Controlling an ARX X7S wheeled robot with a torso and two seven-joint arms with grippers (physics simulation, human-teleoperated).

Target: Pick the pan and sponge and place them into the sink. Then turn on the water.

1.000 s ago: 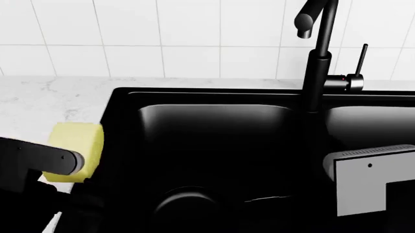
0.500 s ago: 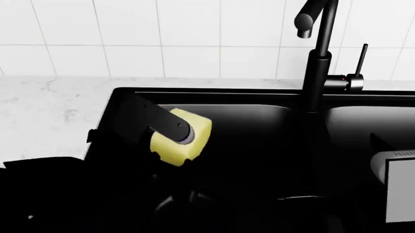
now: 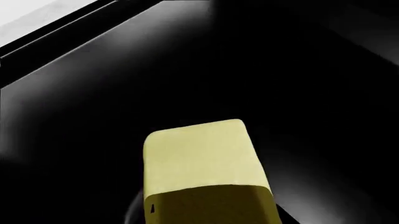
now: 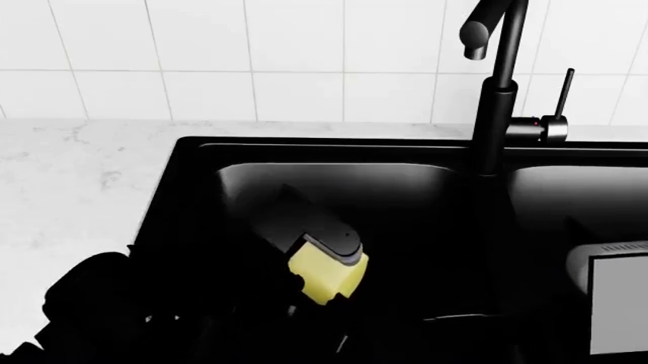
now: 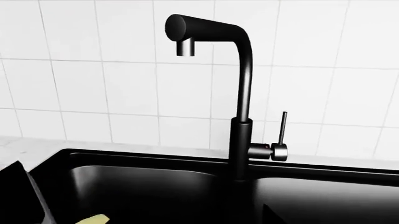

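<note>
Head view | left gripper reaches down into sink, lower centre | grasping sponge | right gripper state unclear

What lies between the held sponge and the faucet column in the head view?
Only bare black basin wall and floor of the sink lie between the sponge and the faucet in the head view; no water stream shows.

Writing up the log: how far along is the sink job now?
Nothing confirmed done: no pan visible, the dark basin could hide it. In hand: left gripper holds the sponge down inside the sink's left basin, unreleased. Left: drop it, then the faucet; no water runs.
</note>
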